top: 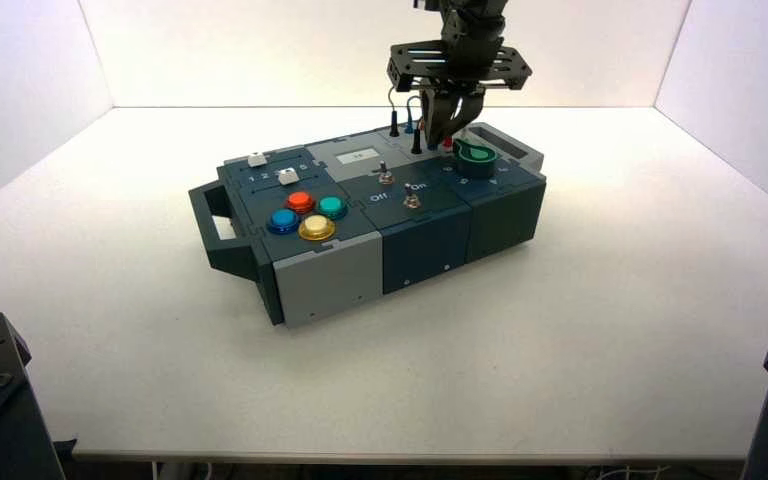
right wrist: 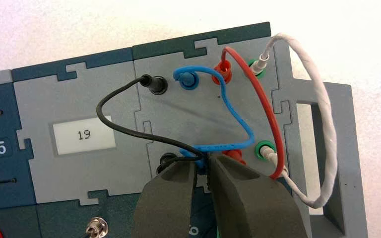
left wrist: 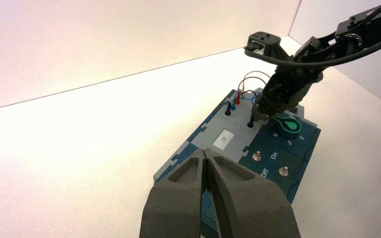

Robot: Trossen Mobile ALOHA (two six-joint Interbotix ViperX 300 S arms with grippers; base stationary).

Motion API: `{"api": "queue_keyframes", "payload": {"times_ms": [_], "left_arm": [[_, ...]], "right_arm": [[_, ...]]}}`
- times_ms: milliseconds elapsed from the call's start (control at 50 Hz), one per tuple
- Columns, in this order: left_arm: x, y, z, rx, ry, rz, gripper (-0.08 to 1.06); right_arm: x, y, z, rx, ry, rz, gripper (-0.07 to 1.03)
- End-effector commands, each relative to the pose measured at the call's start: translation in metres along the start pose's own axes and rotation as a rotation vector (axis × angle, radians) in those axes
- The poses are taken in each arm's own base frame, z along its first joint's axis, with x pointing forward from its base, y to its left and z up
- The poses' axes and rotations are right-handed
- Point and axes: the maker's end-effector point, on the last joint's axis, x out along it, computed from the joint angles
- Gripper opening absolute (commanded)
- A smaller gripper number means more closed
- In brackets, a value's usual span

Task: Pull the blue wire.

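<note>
In the high view your right hand (top: 447, 128) is down at the back of the box (top: 360, 215), in the upper middle of the frame, right over the row of little plugs, so you are at the grabbing step. The wires are small here, but you can still tell black, blue and red apart. The box sits on the white counter (top: 610, 330), and your left hand does not show in this view. In the left wrist view your left hand (left wrist: 206, 158) fills the bottom middle of the frame with its two fingers pressed together and nothing between them; it hangs above the near end of the box and waits. Far off, in the upper right, you can see the right hand bent down at the wires. In the right wrist view the blue wire (right wrist: 233, 111) sits in the middle of the frame. One blue plug (right wrist: 187, 79) stands in its hole between the black wire (right wrist: 124, 111) plug and the red wire (right wrist: 258, 94) plug. The other blue end runs down to your right hand (right wrist: 202, 166), whose fingers are almost closed around it at the bottom middle, though the plug itself is hidden, so you cannot be sure the grip is firm. Next, I think you squeeze tight and lift straight up, away from the black wire beside it. There are no bowls or bins here; only the holes hold the plugs.
</note>
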Motion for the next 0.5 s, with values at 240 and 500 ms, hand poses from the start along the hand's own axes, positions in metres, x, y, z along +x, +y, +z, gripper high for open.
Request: {"api": "queue_keyframes", "payload": {"times_ms": [240, 500], "left_arm": [[-0.003, 0.0, 0.013, -0.001, -0.028, 0.002, -0.03], [-0.003, 0.0, 0.013, -0.002, -0.025, 0.001, -0.03]], "right_arm": [[-0.02, -0.007, 0.027, 0.013, -0.066, -0.002, -0.02], [-0.026, -0.007, 0.03, 0.011, -0.067, -0.004, -0.02]]}}
